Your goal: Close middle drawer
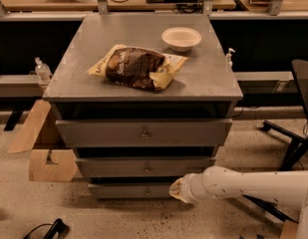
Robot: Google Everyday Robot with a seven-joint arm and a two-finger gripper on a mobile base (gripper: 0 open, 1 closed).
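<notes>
The grey cabinet (143, 59) has three stacked drawers. The middle drawer (113, 167) shows a flat grey front with a small round knob (147, 169) and a dark gap above it. My gripper (176, 189) is at the end of the white arm (243, 184), which reaches in from the right. It sits low in front of the cabinet, just below the right part of the middle drawer front and level with the bottom drawer (128, 190).
The wide top drawer (143, 132) is above. A brown and yellow snack bag (136, 67) and a white bowl (181, 38) lie on the cabinet top. Cardboard pieces (49, 163) lean at the left. A black chair base (288, 143) stands at the right.
</notes>
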